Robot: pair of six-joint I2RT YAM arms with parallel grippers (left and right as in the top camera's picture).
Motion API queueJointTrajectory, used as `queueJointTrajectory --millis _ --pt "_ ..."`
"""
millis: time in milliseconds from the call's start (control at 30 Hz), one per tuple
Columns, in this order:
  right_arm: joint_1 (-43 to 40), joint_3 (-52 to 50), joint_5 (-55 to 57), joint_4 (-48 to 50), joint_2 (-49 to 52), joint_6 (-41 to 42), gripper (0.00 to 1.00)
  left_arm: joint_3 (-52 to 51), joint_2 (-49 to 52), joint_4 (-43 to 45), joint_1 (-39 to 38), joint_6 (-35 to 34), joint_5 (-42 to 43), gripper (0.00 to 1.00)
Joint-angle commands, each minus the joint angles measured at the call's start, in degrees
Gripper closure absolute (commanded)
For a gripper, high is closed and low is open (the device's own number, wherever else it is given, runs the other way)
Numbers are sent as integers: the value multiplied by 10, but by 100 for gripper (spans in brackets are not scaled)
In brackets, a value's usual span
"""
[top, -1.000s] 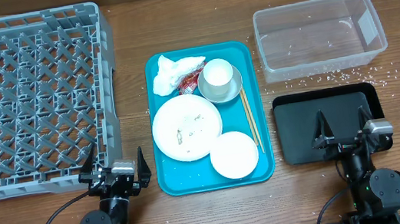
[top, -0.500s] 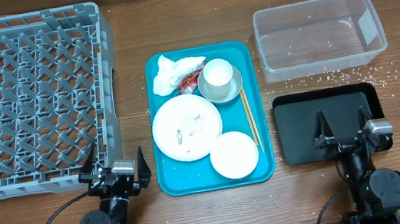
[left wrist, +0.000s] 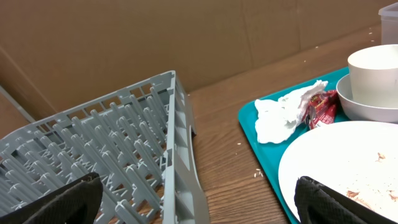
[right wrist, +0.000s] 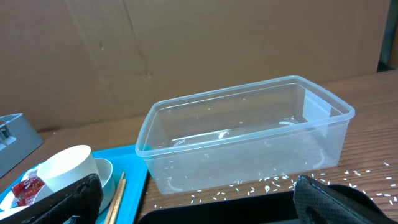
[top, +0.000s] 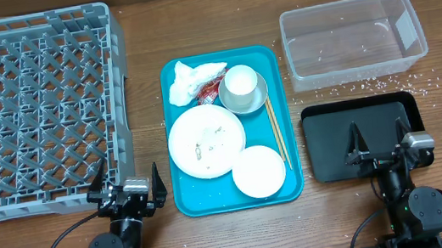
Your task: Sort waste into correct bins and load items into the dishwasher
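Left gripper (top: 126, 186) and right gripper (top: 379, 149), both spread wide and empty, at the near edge of the table (top: 236, 242). The left one is beside the near right corner of the grey dish rack (top: 123, 111); the right one is above the near part of the black tray (top: 329, 131). Between them, a teal tray (top: 186, 199) carries the white plate (top: 206, 140), pinkish-white bowl (top: 258, 171), white cup (top: 241, 81) inside the grey bowl (top: 262, 98), chopsticks (top: 277, 134), crumpled napkin (top: 188, 81) and red wrapper (top: 211, 88). At far right is the clear tub (top: 342, 3), with rice grains (top: 370, 85) scattered along its near side.
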Motion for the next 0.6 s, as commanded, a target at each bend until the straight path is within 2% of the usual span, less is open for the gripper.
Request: queueJointTrajectory --millis 0,467,567 --pt "2 -6 -1 3 -5 -4 0 -2 0 -1 6 5 -2 0" --pt "2 -6 -1 3 -5 -4 0 -2 0 -2 6 40 -36 0" --pt "2 -6 -1 3 -5 -4 0 -2 0 20 5 35 -11 0"
